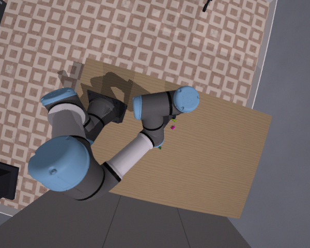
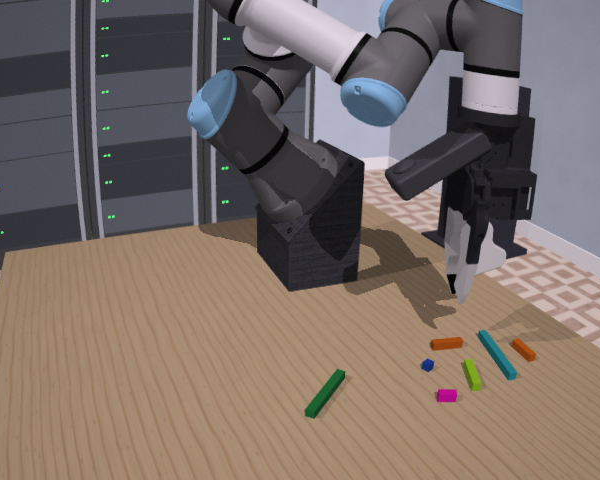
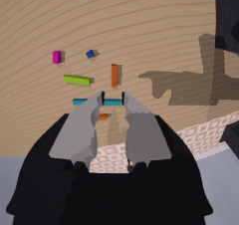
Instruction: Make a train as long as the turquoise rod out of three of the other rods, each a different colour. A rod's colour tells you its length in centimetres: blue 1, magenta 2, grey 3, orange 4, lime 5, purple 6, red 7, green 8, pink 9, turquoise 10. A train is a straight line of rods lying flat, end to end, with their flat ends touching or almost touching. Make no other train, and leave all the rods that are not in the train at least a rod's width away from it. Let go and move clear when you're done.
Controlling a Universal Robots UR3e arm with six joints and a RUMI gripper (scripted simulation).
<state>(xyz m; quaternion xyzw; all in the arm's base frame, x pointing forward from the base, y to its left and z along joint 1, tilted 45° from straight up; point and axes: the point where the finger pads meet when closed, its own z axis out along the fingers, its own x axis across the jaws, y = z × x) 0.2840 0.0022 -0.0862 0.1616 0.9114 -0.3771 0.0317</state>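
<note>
turquoise rod [image 2: 496,354] lies flat on the wooden table [image 2: 135,361], between the lime rod [image 2: 472,374] and an orange rod [image 2: 523,349]. the gripper [image 2: 458,289] hangs above it, jaws drawn nearly together on nothing, seemingly well clear of the wood.

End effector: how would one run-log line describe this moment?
end effector: narrowed, empty | position: above turquoise rod | rods: all flat on table | train: none
</note>
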